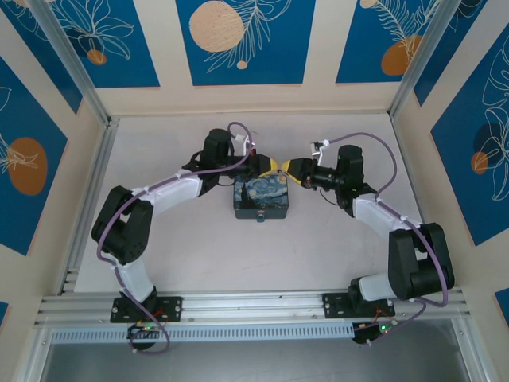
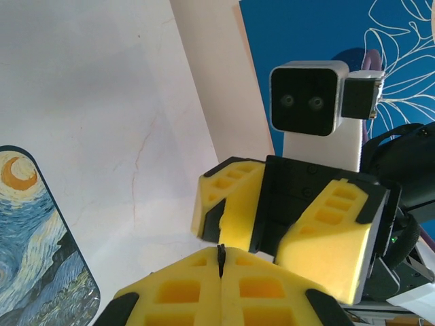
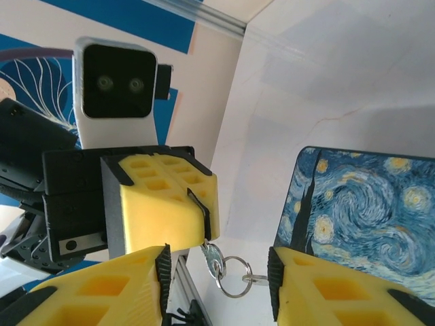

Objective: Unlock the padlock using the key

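The starry-night box (image 1: pixel 261 197) lies mid-table, and the tiny teal padlock (image 1: pixel 260 216) hangs on its near side. Both grippers meet high above the box's far edge. My left gripper (image 2: pixel 221 261) is shut on the key (image 3: pixel 212 257), a thin silvery piece whose head pokes out below the fingers. A split ring (image 3: pixel 234 275) hangs from the key with a second small key (image 3: pixel 255 278) on it. My right gripper (image 3: pixel 217 278) is open, its fingers either side of the hanging ring, and the second key touches its right pad. In the top view the left gripper (image 1: pixel 271 165) faces the right gripper (image 1: pixel 293 169).
The box (image 3: pixel 360 210) lies well below both grippers. Aluminium frame rails (image 1: pixel 238 302) run along the table's near edge, and blue patterned wall panels (image 1: pixel 238 40) enclose the back and sides. White tabletop (image 1: pixel 175 255) lies in front of the box.
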